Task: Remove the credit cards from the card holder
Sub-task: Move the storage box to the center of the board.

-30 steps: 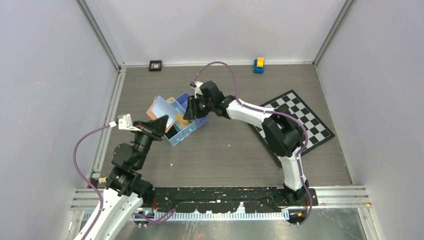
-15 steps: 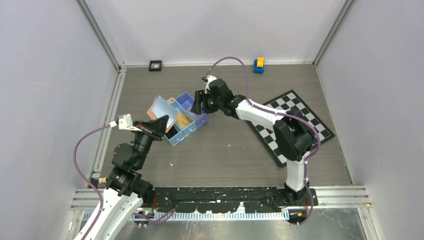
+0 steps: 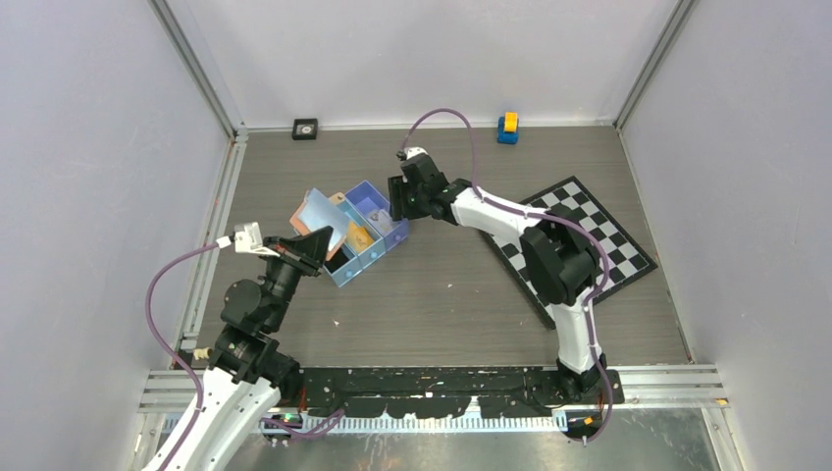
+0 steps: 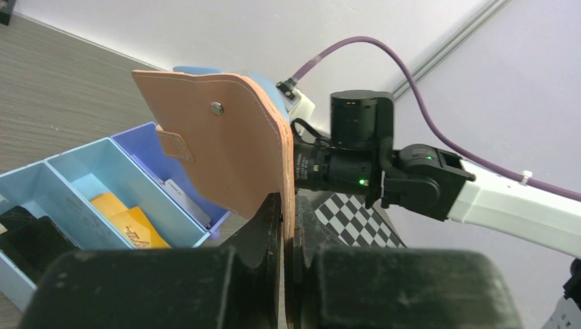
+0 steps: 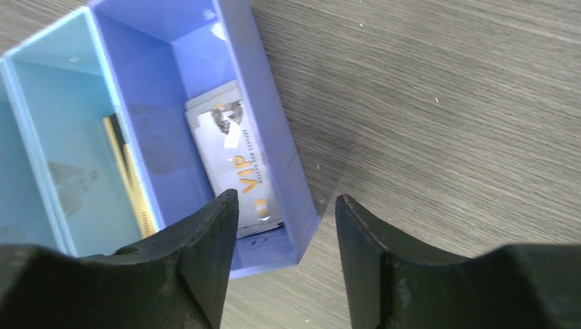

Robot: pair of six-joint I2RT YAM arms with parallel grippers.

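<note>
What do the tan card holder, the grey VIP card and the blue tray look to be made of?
The tan folding card holder looks like leather or an imitation: matte surface, stitched edge, metal snap stud. The pale grey VIP card looks like thin plastic: printed lettering, slight sheen. The blue divided tray looks like rigid moulded plastic: smooth, uniform walls.

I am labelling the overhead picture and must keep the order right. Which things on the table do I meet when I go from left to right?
Card holder → blue tray → yellow-and-blue block → checkered board.
</note>
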